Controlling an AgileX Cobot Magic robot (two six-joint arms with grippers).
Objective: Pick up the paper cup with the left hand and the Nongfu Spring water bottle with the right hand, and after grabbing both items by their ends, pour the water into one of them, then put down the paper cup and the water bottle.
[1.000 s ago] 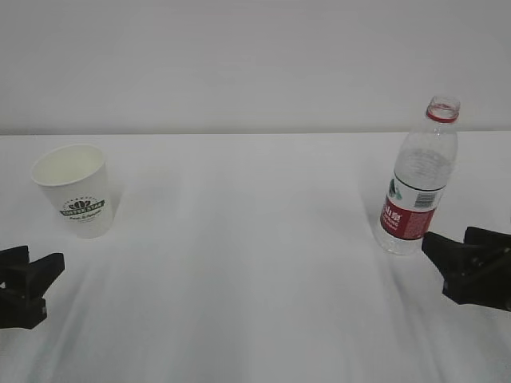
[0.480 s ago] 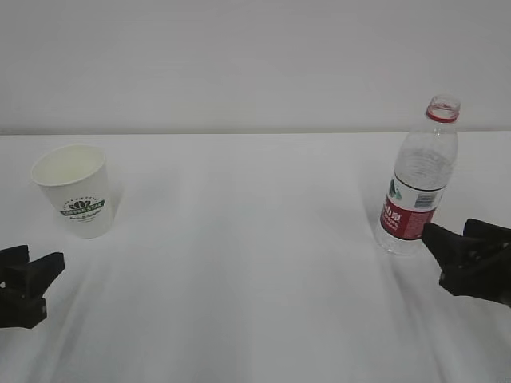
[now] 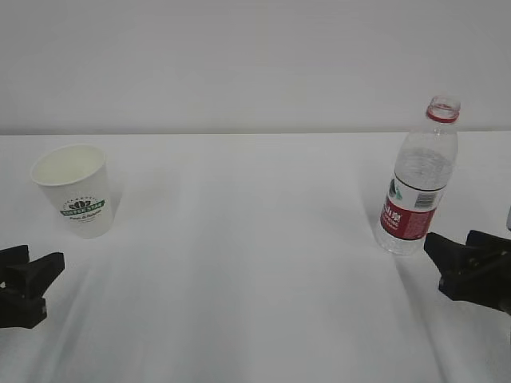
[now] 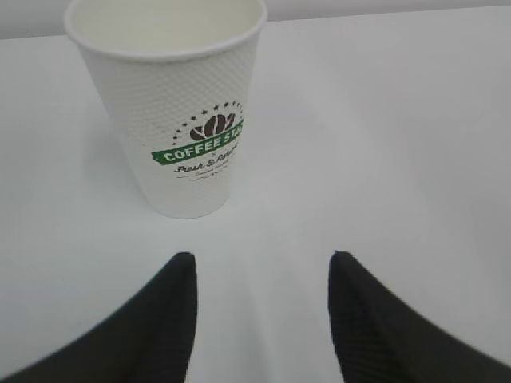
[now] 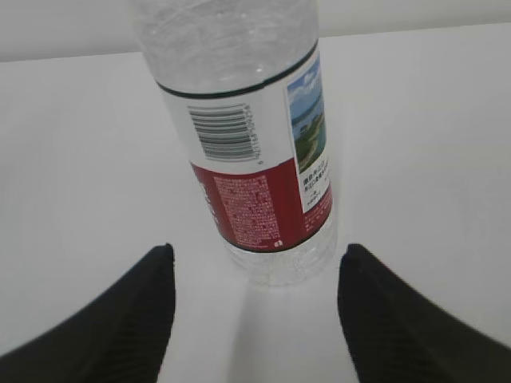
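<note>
1. On the white surface [image 3: 255, 263], at its left side, the paper cup [image 3: 76, 190] stands upright, its mouth open to the camera.
2. Its side carries a ring of small stars, a dark coffee-bean logo and a green band reading "COFFEE S…"; the last letters curve out of sight. Below runs a small script line, "Fresh &…", too fine to finish reading.
3. Just short of the cup, the left end effector [image 4: 259, 311] is released, its two black fingers spread and empty, the cup standing beyond the gap and apart from both tips.
4. At the right side, the Nongfu Spring water bottle [image 3: 419, 179] stands upright, capless, with a red neck ring.
5. Its label shows a white part with a barcode and a small lake-and-sky picture, and a red part with dense white Chinese print, too small to read.
6. The right end effector [image 5: 255, 307] is likewise released and empty, fingers wide, the bottle's base beyond the gap and touching neither.
</note>
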